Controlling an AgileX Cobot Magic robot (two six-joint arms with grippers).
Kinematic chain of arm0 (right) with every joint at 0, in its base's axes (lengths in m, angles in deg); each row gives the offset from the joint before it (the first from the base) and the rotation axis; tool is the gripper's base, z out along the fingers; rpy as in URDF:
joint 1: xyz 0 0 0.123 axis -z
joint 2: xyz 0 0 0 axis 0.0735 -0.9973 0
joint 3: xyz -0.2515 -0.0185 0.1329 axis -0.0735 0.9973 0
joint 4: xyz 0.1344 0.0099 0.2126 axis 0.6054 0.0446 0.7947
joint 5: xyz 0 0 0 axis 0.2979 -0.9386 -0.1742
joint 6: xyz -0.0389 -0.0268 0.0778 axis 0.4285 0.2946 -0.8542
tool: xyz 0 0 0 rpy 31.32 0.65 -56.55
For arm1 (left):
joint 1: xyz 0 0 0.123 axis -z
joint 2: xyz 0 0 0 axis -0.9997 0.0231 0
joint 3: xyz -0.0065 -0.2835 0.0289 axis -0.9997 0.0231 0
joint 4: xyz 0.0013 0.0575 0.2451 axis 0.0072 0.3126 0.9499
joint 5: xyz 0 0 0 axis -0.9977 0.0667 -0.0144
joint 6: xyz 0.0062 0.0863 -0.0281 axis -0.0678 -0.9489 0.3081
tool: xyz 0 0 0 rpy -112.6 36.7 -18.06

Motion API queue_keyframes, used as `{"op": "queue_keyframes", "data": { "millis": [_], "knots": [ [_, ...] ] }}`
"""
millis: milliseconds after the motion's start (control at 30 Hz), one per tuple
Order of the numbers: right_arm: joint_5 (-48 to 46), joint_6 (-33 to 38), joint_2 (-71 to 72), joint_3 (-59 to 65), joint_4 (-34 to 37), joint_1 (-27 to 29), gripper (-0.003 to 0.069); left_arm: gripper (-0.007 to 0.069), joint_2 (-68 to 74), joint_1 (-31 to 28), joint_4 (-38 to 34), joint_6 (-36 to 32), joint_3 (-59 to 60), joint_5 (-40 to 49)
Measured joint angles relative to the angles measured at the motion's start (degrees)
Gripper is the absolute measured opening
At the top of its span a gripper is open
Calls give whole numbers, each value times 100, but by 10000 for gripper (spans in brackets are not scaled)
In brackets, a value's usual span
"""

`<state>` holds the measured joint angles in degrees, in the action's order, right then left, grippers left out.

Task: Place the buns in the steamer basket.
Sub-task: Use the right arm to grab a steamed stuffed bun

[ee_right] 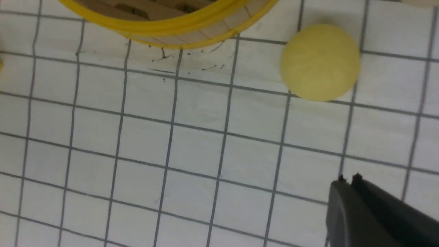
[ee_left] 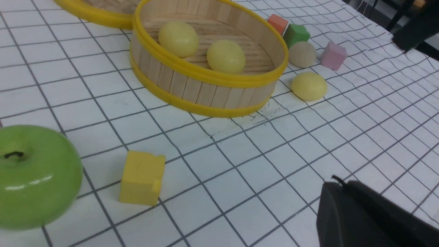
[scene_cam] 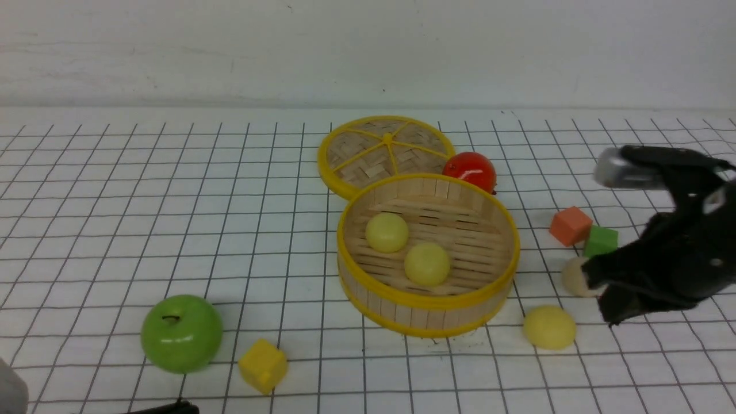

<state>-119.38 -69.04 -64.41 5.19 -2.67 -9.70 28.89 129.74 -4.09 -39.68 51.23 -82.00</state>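
Observation:
The steamer basket stands mid-table with two pale yellow buns on its slatted floor. A third yellow bun lies on the table to the basket's right, and it also shows in the right wrist view. A beige bun sits just behind it, partly hidden by my right gripper. That gripper's jaws are shut with nothing between them, a short way off the yellow bun. My left gripper is shut and empty, raised at the near left.
The woven lid and a red tomato lie behind the basket. A green apple and a yellow cube sit at the front left. Orange, green and pink cubes crowd the beige bun.

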Motion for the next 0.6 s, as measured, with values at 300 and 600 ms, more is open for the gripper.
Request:
{"op": "queue_keyframes", "data": {
  "millis": [300,600],
  "knots": [
    [38,-362,-1845,-1082,-434,-147,248,-13,0,0,0,0,0,73],
    [433,-427,-2125,-1141,-480,-147,311,-10,0,0,0,0,0,97]
  ]
}}
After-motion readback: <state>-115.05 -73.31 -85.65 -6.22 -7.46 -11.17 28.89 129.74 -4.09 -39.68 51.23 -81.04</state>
